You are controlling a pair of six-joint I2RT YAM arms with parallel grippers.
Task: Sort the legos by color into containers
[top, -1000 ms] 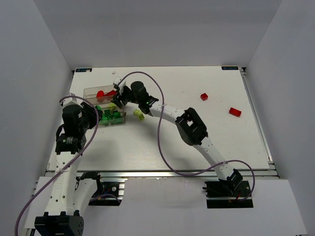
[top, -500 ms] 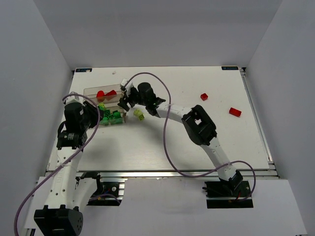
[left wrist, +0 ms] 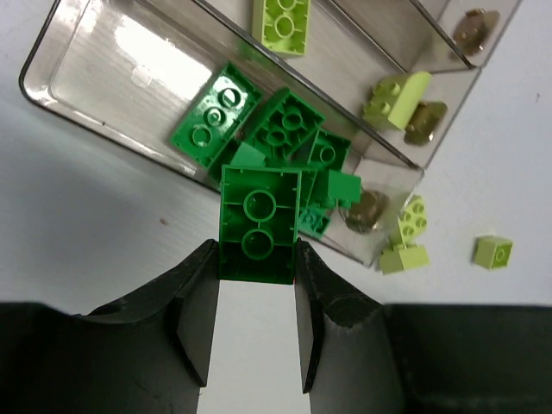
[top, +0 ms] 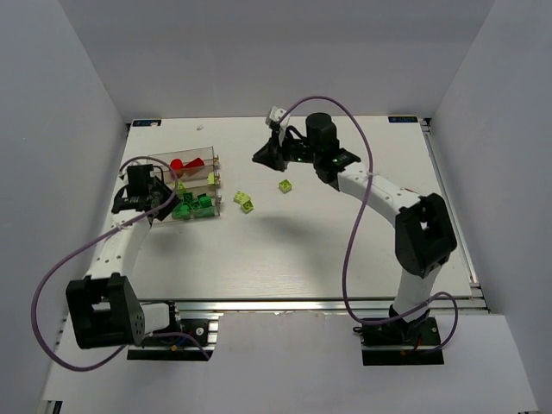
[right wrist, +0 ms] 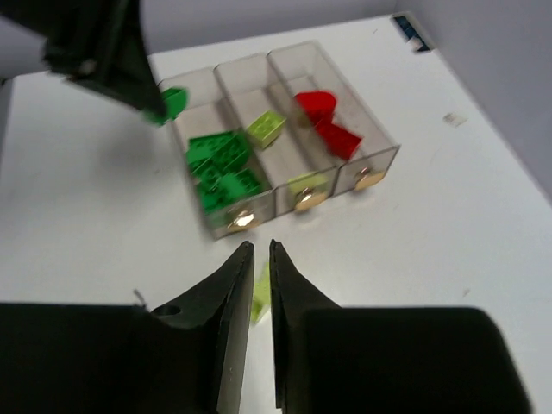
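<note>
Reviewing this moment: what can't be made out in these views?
Right wrist: blurred; lime sliver between the fingers of the right end effector, held or lying below?
Left wrist: green brick in the left end effector covers part of the pile; the tray has a third compartment running off the top.
Top external: tray contents too small to count.

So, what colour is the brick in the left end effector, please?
Dark green; the brick shows best in the left wrist view.
</note>
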